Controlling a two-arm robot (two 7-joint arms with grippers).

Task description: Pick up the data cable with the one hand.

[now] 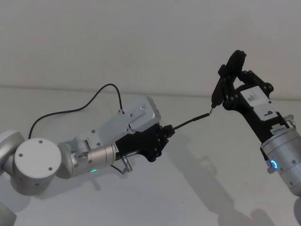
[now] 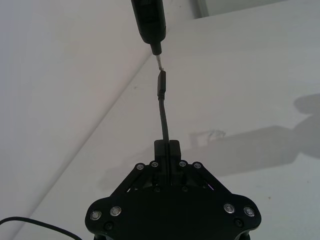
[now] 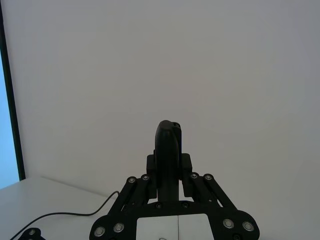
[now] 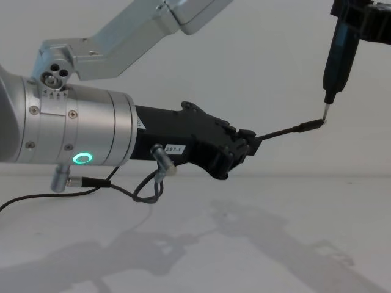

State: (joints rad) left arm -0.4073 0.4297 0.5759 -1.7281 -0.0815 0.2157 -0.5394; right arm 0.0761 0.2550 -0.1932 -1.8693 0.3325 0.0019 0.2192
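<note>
Above the white tabletop (image 1: pixel 197 188) in the head view, the left pincer (image 1: pixel 165 133) was clamped on the thin black data cable (image 1: pixel 190 121), so the pick-up looked done. From the left wrist, the plug met the black pen-shaped tool's (image 2: pixel 149 20) metal tip. From the chest, the right pincer (image 4: pixel 357 27) gripped that tool; I judged any next move needed steadiness, with open room all round.

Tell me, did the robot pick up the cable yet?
Yes, the pickup looks done. The left gripper has its jaws shut on the data cable and holds it above the table. In hand now: the cable's plug sits at the metal tip of the pen-shaped tool in the right gripper. Nothing obvious remains.
</note>
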